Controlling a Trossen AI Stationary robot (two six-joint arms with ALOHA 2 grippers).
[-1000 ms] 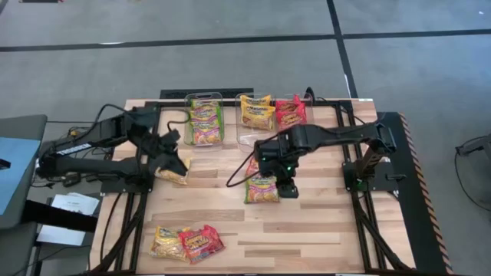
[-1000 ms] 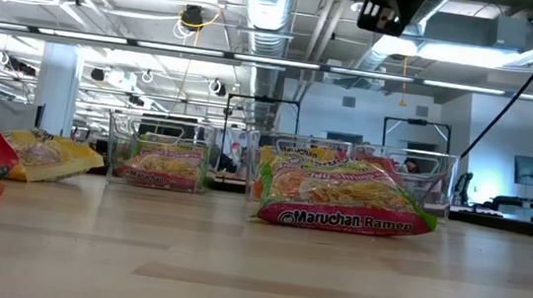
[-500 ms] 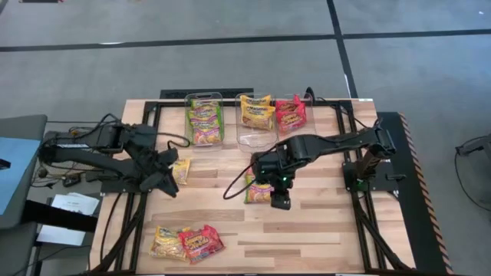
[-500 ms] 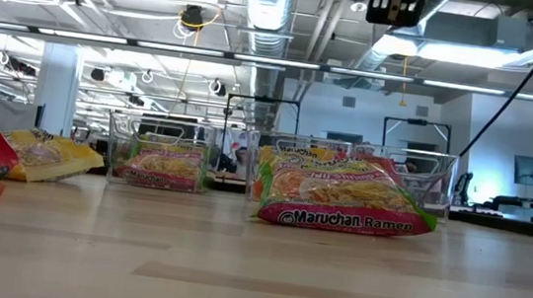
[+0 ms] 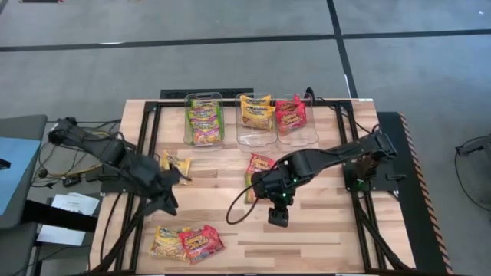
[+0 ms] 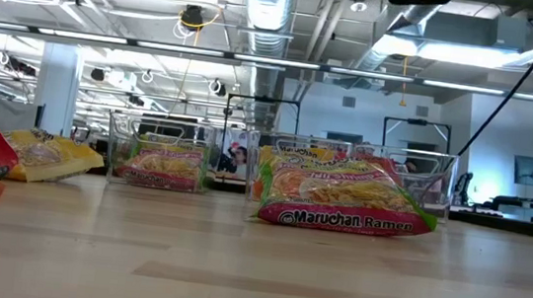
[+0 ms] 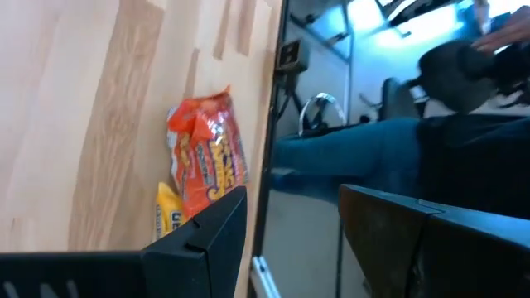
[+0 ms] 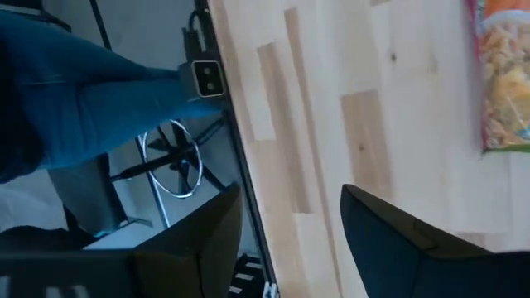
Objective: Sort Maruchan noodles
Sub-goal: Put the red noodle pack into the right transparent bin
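Three clear bins stand at the far edge, holding green [image 5: 203,121], yellow [image 5: 257,113] and red [image 5: 291,113] Maruchan packets. Loose packets lie flat on the table: a yellow one [image 5: 176,163] at left, a red one [image 5: 261,162] and a green one [image 5: 252,192] mid-table, and a yellow [image 5: 168,242] and red [image 5: 201,242] pair near the front edge. My left gripper [image 5: 165,203] hovers open between the left yellow packet and the front pair, whose red packet [image 7: 207,157] shows ahead of it. My right gripper [image 5: 278,218] is open over bare wood on the near side of the green packet [image 8: 505,74].
The right arm reaches over part of the green packet in the high view. A black frame runs along the table's sides [image 5: 146,146]. A person's blue-clad legs [image 8: 91,91] show beyond the table's near edge. Bare wood lies right of the front pair [image 5: 322,238].
Both grippers have travelled toward the table's near edge. The left one has drawn away from the yellow packet at left, which stays flat on the table. The right one has moved from above the green packet to bare wood in front of it.
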